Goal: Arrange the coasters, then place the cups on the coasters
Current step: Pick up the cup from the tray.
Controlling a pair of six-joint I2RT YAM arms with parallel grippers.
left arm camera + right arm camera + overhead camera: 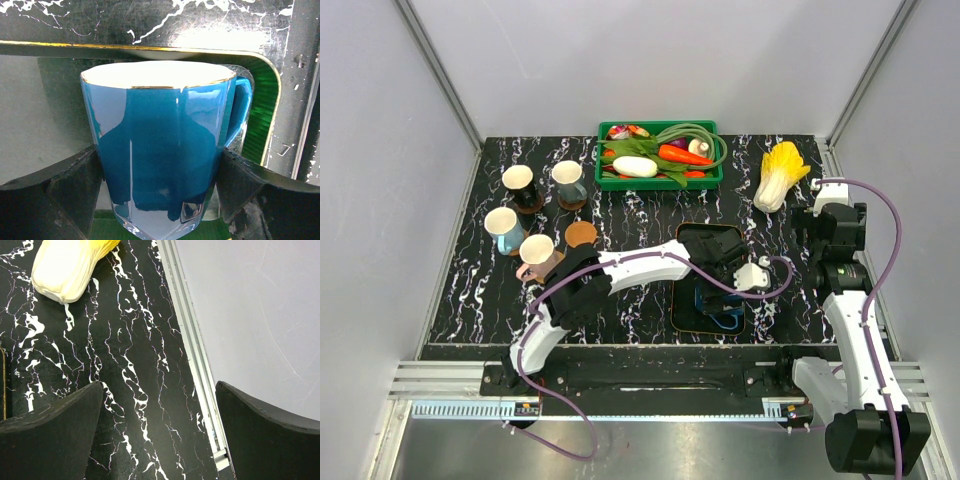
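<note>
My left gripper (719, 296) reaches over the black tray (684, 312) and is shut on a blue cup (722, 308) that lies on its side in it. In the left wrist view both fingers (75, 185) press the sides of the blue cup (160, 135), whose handle points right. At the left of the table stand a dark cup (520, 184), a teal cup (568, 182), a light blue cup (504, 228) and a pink cup (537, 254), each on a brown coaster. One bare coaster (581, 234) lies beside them. My right gripper (819, 222) hangs open over the table's right edge.
A green basket (660, 185) of vegetables sits at the back centre. A yellow cabbage (780, 175) (65, 270) lies at the back right, close to my right gripper (157, 405). White walls enclose the table, with a metal rail (192, 350) along the right side.
</note>
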